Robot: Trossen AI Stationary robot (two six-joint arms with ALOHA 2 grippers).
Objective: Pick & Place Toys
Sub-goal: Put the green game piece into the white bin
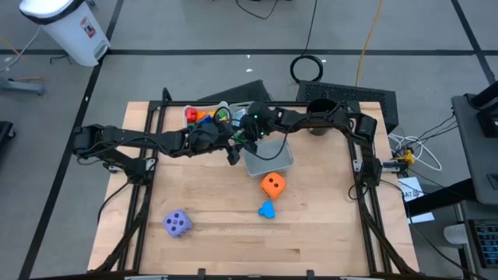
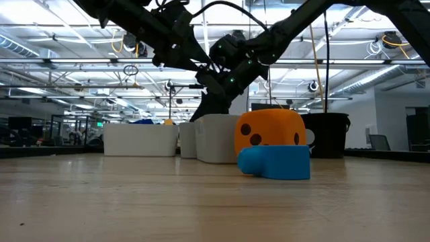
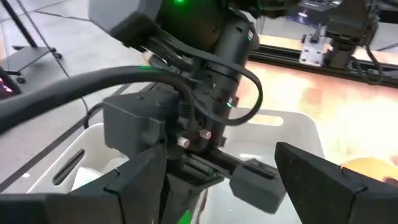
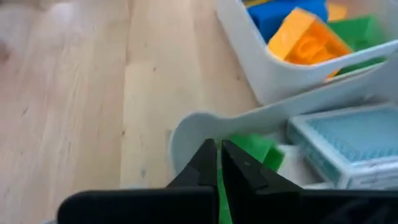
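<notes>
Nearest the low camera, a small blue plastic building block (image 2: pixel 275 163) lies on the wooden counter (image 1: pixel 218 233) with the larger orange plastic die (image 2: pixel 271 136) just behind it, both still outside any bin, and a purple die (image 1: pixel 177 224) sits well apart toward the counter's front left corner. Both arms crowd together over the grey rectangular plastic bin (image 1: pixel 268 162), beside the white rectangular plastic bin (image 1: pixel 204 114) that already carries red, orange and green blocks. Pressed shut, the right end effector (image 4: pixel 217 163) has its two dark fingers together, and a chunky green piece (image 4: pixel 252 149) shows in the bin with the blue-and-white box; whether it is pinched between them, and if so how firmly, I cannot tell. Standing open and holding nothing, the left end effector (image 3: pixel 217 180) has its fingers spread either side of the right arm's wrist, very close to it. Collision is the chief risk, in my judgement: any lift or swing by either arm could strike the other or snag a cable. Any thin edge grip on the green piece could also slip, dropping it outside the bin, and fingers this low at the rim could drag or tip the light bin as they rise
</notes>
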